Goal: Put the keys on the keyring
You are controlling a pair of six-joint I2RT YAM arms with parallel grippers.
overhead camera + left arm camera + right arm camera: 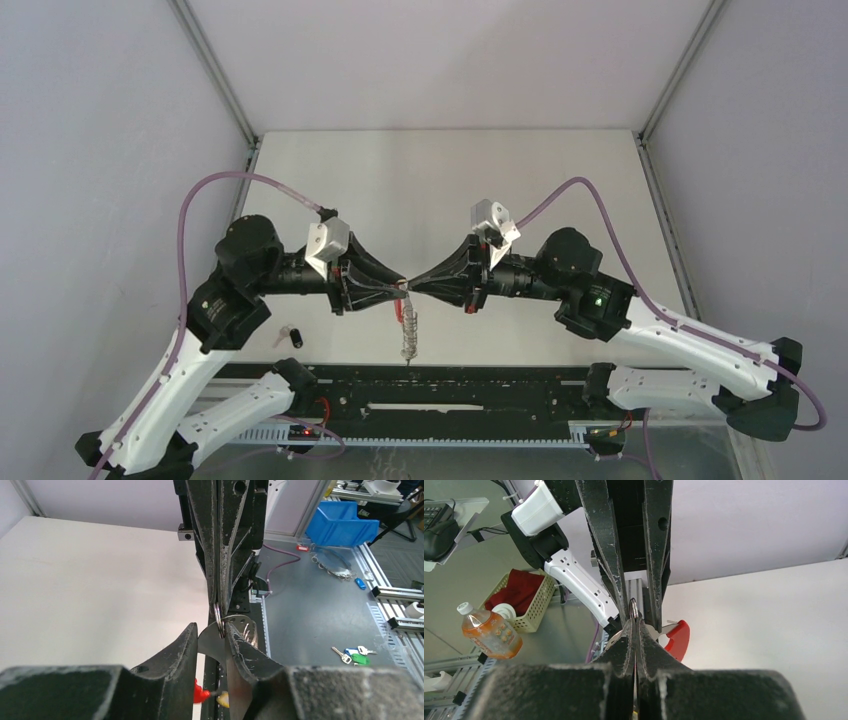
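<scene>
Both arms meet tip to tip above the near middle of the table. My right gripper [634, 623] is shut on a silver wire ring [634, 608] of the keyring. The keyring's red band [677, 639] and bunch of rings [408, 335] hang below. My left gripper [211, 628] stands partly closed. The keyring's flat silver plate spans the gap between its fingers, right against that ring [218, 620]. A yellow tag [223, 698] dangles underneath. The black-tagged key [290, 334] lies on the table beside the left arm.
A black rail [450, 385] runs along the table's near edge under the grippers. Off the table are a blue bin [340, 522], loose coloured keys [352, 654], a bottle [489, 630] and a basket [524, 600].
</scene>
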